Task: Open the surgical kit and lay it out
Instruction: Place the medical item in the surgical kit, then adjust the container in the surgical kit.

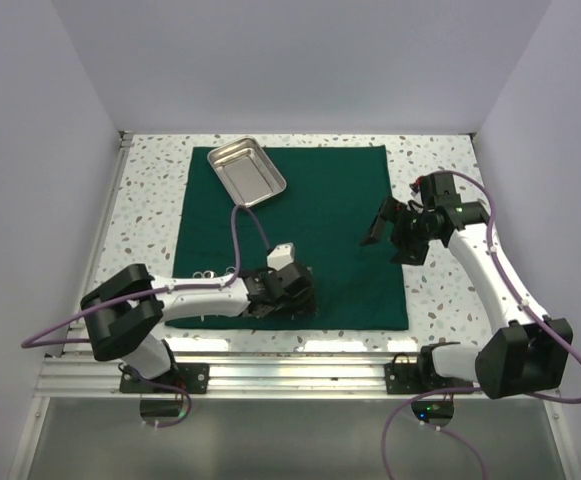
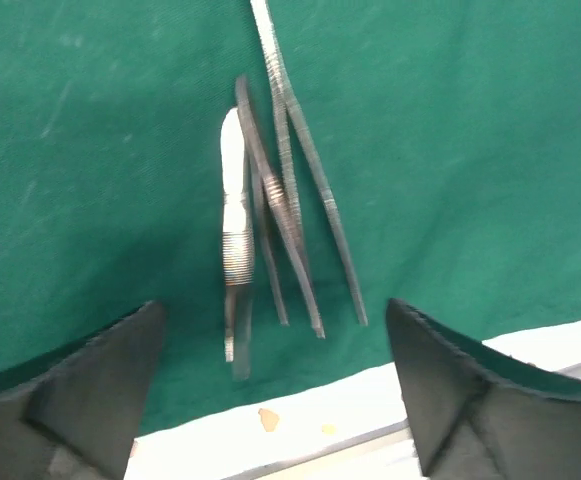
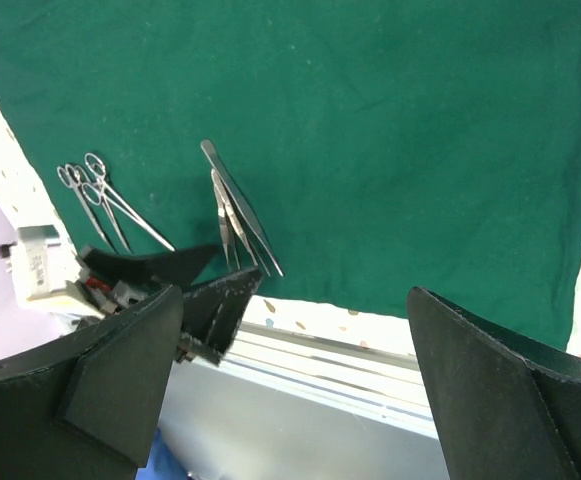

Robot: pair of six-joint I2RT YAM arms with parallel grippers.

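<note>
Left claw (image 2: 275, 330) hangs open over thin steel tweezers (image 2: 238, 240) at 6 o'clock on the green cloth (image 2: 450, 150). They are likely light, stiff and slippery, best pinched across their ribbed middles. Right claw (image 3: 295, 295) open, empty; tray (image 1: 246, 172) at 11 o'clock.

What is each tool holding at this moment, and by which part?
Nothing is held. The left tool stands open over the tweezers, which lie free on the green cloth; the right tool is open too, above the cloth.

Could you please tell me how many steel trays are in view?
1: the steel tray sits on the far left corner of the green cloth; none seems hidden.
</note>
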